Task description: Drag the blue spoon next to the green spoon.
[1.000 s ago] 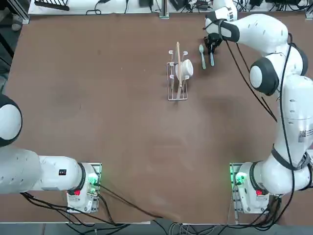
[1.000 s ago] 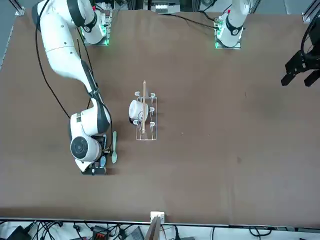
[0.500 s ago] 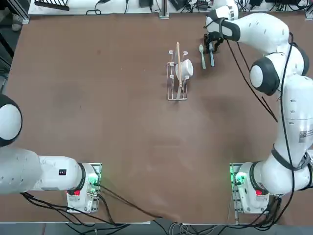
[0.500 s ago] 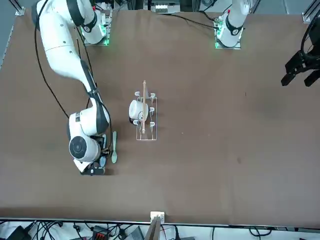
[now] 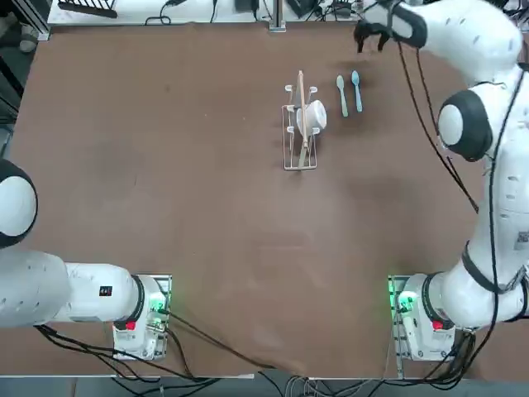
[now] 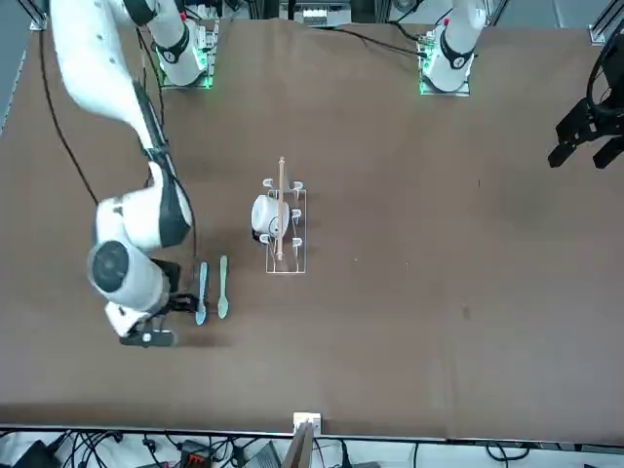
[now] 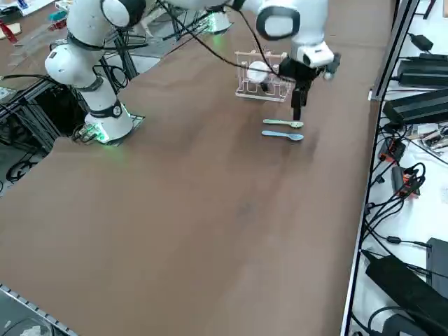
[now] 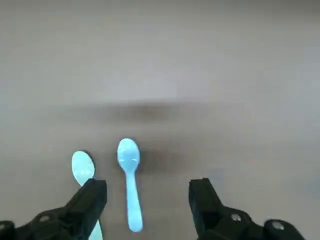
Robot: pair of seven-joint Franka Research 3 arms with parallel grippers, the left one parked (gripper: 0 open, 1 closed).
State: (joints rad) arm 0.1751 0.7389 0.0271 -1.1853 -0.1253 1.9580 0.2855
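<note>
Brown table [image 5: 182, 182], two spoons side by side at its far end.
The blue spoon [image 5: 356, 89] lies flat just beside the green spoon [image 5: 341, 94], parallel to it, bowls pointing away from the robot; the green one sits between the blue one and a wire rack [image 5: 300, 132] holding a white cup [image 5: 314, 116]. The right gripper [image 8: 147, 200] hangs above the table, lifted clear of both spoons, fingers spread apart and empty.

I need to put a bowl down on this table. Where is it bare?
Bare table spreads from the wire rack toward the arm bases. It is crowded by the rack: green spoon, blue spoon, with the open right gripper above.
</note>
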